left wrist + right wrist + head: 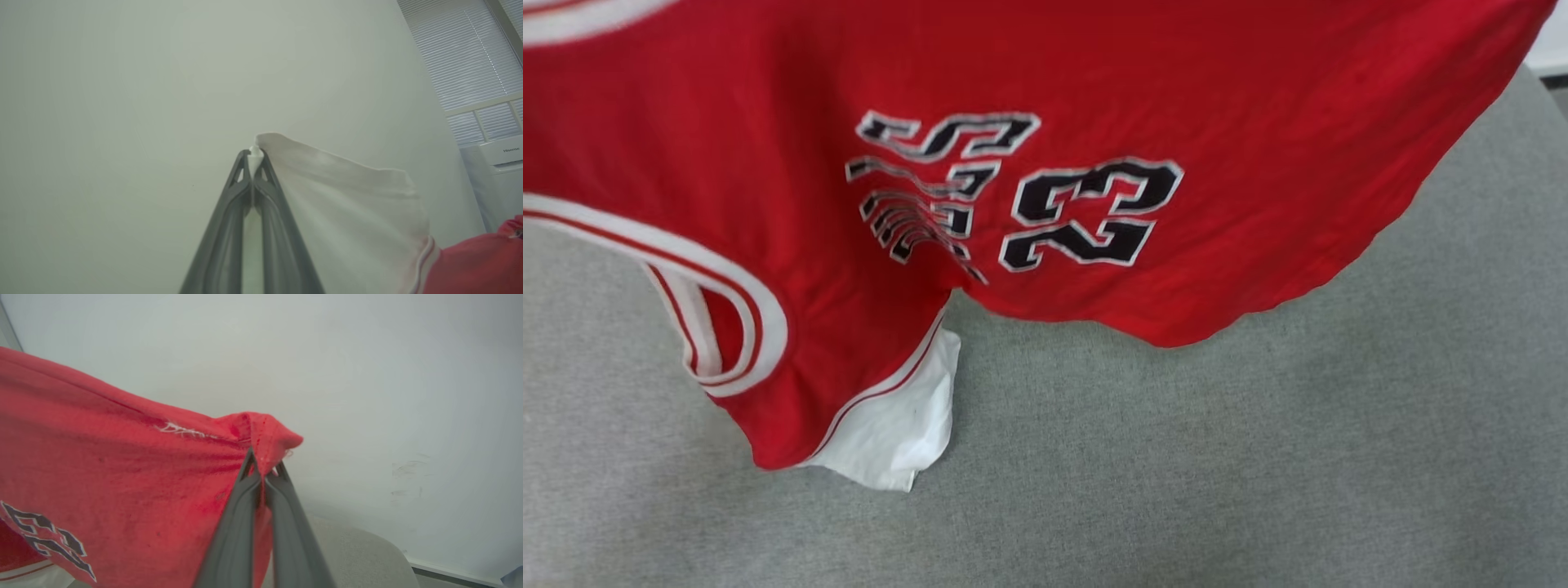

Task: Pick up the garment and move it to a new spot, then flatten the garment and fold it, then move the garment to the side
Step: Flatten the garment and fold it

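Head view: the garment (1258, 122) hangs slack, lowest end touching the grey upholstered surface (1176, 457); judged light, limp, crease-prone. Left wrist view: left gripper (255, 157) jaws pinch a white fabric corner; pale wall (122, 102) behind. Right wrist view: right gripper (263, 467) jaws pinch a red hem corner; edge holds suit.

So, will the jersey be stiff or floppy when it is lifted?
Probably floppy: the jersey sags between its held ends, and the lettering creases. Likely light: the left gripper and right gripper carry it by small pinches in shut jaws.
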`<state>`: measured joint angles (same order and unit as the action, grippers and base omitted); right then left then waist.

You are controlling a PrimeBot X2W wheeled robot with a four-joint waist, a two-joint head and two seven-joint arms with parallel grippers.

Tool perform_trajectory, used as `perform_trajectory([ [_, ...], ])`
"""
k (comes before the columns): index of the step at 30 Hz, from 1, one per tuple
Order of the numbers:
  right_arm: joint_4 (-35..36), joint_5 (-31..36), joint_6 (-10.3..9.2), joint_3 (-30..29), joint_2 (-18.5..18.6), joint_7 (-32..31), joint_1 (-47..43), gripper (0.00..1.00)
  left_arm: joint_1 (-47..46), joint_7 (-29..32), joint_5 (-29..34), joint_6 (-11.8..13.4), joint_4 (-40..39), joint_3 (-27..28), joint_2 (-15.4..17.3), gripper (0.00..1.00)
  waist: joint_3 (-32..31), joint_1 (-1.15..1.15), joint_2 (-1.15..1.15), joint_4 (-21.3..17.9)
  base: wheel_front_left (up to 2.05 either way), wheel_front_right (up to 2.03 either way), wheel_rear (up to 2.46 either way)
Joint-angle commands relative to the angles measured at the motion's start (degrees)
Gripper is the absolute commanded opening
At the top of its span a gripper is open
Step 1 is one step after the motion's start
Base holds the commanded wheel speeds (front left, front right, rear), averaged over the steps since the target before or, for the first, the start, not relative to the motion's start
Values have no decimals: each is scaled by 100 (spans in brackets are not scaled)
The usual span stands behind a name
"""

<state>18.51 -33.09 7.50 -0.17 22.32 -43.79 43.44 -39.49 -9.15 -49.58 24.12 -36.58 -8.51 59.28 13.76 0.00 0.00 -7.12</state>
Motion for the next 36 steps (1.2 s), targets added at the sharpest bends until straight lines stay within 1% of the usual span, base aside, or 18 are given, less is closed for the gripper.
perform_trajectory([
  [1,15,84,-2,-69,-44,95,273,0,-392,96,-24,-108,109,59,81,0,378,0,0,-29,0,0,0],
  [4,-101,172,-2,-82,-77,230,617,0,-974,228,-8,-346,392,-15,173,0,730,0,0,-25,0,0,0],
  [5,-101,172,-2,-82,-77,230,617,0,-974,228,-8,-346,392,-15,173,0,730,0,0,-25,0,0,0],
  [8,-286,278,-2,-72,-91,373,1078,0,-1712,432,11,-626,801,-176,202,0,1119,0,0,-18,0,0,0],
  [10,-513,360,-2,-46,-96,516,1471,0,-2312,563,70,-846,1143,-343,145,0,1387,0,0,-8,0,0,0],
  [12,-801,491,-3,-11,-108,688,1892,0,-2996,679,181,-1059,1565,-535,15,0,1655,0,0,5,0,0,0],
  [15,-1301,721,-3,30,-136,994,2559,0,-4089,851,421,-1349,2278,-880,-305,0,2020,0,0,55,0,0,0],
  [19,-2130,1134,-3,35,-200,1533,3510,0,-5540,939,848,-1661,3359,-1327,-887,0,2445,0,0,149,0,0,0],
  [22,-2793,1514,-4,-36,-321,2053,4185,0,-6458,810,1178,-1841,4222,-1561,-1303,0,2691,0,0,214,0,0,0],
  [25,-3375,1897,-5,-68,-419,2536,4717,0,-7160,555,1378,-1964,5029,-1653,-1644,0,2870,0,0,274,0,0,0],
  [28,-3950,2186,-6,-96,-537,2952,5096,0,-7512,255,1461,-2068,5712,-1713,-1906,0,2997,0,0,330,0,0,0],
  [31,-4457,2396,-6,-134,-676,3330,5264,0,-7555,2,1427,-2217,6222,-1780,-2084,0,3075,0,0,385,0,0,0],
  [33,-4764,2464,-6,-109,-759,3541,5208,0,-7366,-140,1387,-2351,6489,-1854,-2195,0,3094,0,0,421,0,0,0],
  [36,-5178,2542,-5,-27,-851,3835,4938,0,-6839,-338,1260,-2481,6745,-1946,-2402,0,3071,0,0,492,0,0,0],
])
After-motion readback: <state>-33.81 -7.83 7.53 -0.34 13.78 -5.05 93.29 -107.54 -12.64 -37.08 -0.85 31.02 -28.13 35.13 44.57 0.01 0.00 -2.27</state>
